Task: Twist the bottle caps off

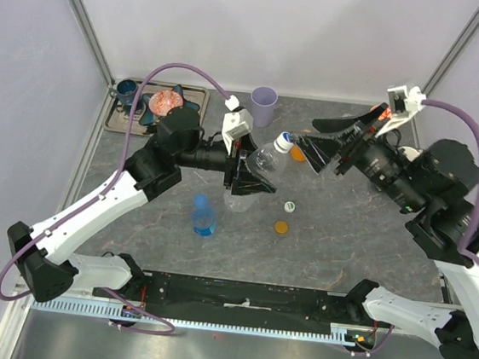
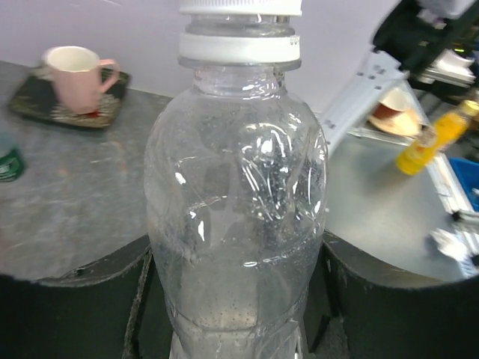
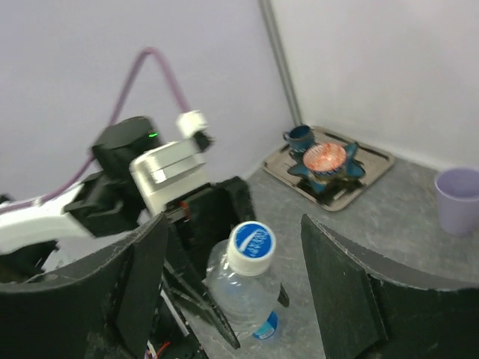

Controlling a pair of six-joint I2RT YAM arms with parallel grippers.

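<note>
My left gripper [image 1: 252, 179] is shut on the body of a clear bottle [image 1: 265, 158] and holds it tilted off the table. In the left wrist view the bottle [image 2: 236, 209] fills the space between both fingers [image 2: 67, 299]. Its white cap [image 1: 284, 141] with a blue top is on the neck. My right gripper [image 1: 312, 142] is open, and the cap [image 3: 251, 245] sits between and just ahead of its fingers [image 3: 142, 277]. A blue bottle [image 1: 204, 216] stands on the table. A white and green cap [image 1: 289, 206] and an orange cap [image 1: 281, 228] lie loose.
A lilac cup [image 1: 264, 105] stands at the back. A tray [image 1: 192, 99] at the back left holds a dark blue cup and a pink-red dish. An orange bottle [image 1: 297, 153] is partly hidden under my right gripper. Something clear [image 1: 236, 201] sits below my left gripper.
</note>
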